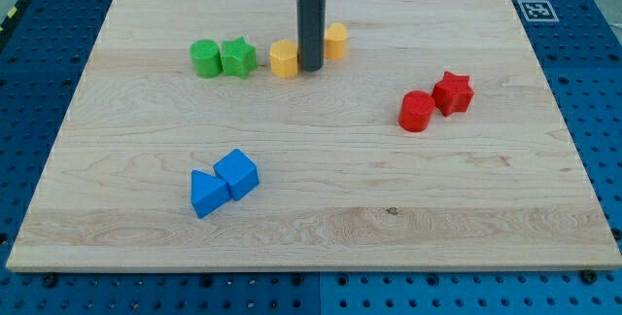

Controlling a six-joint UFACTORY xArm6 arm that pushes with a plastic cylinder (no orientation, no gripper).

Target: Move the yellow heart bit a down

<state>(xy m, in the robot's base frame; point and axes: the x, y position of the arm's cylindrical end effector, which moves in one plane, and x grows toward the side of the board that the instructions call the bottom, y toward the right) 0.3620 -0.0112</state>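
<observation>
My tip [311, 67] rests on the wooden board [321, 237] near the view's top, between two yellow blocks. One yellow block [283, 59], which looks hexagonal, sits just left of the tip and touches or nearly touches the rod. The other yellow block [336, 40] sits just right of the rod and a little higher in the view, partly hidden by it. It looks heart-shaped.
A green cylinder [205, 58] and a green star [238, 57] sit side by side left of the yellow blocks. A red cylinder [417, 111] and a red star [453, 92] touch at the right. A blue triangle [207, 193] and a blue cube [237, 173] touch at the lower left.
</observation>
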